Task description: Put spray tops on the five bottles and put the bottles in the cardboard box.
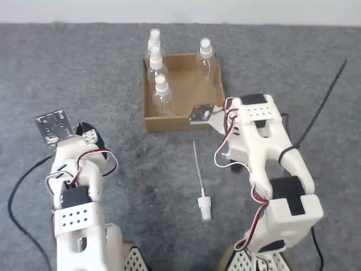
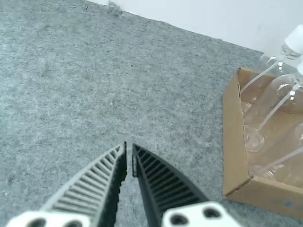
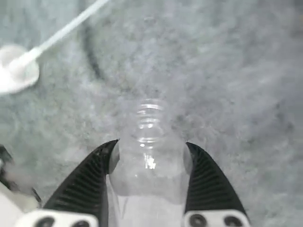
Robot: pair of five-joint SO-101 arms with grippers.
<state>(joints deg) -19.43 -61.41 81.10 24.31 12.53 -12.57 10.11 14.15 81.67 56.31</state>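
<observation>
**Between the right jaws: an uncapped bottle, with its spray top loose on the carpet**

Between the jaws of my right gripper [image 3: 151, 143] sits a clear plastic bottle [image 3: 149, 170] with no top on it. The jaws are held apart by the bottle's body, one ribbed pad on each side, and they look closed against it. Its threaded neck [image 3: 148, 124] pokes out just past the fingertips, pointing away from the wrist. Beyond the neck and off to one side, the loose spray top [image 3: 16, 73] lies on the grey carpet [image 3: 236, 71]. Its thin dip tube [image 3: 71, 23] trails away from it, and the top is apart from the bottle.

My left gripper [image 2: 128, 153] has its jaws almost together, with only a narrow slit between them and nothing held. Bare carpet lies ahead of them. Farther ahead and to one side is the cardboard box [image 2: 232, 142] with capped bottles [image 2: 284, 90] in it. From above I count four capped bottles at the box. I cannot tell whether the farthest one stands inside the wall.

I judge the bottle to be empty, so it should be light, thin-walled and smooth. A hard squeeze would probably dent it or let it slip out forward. The best hold is on the body below the shoulder, which leaves the neck free. The spray top should be taken by its stiff head, because the tube looks bendy.
</observation>
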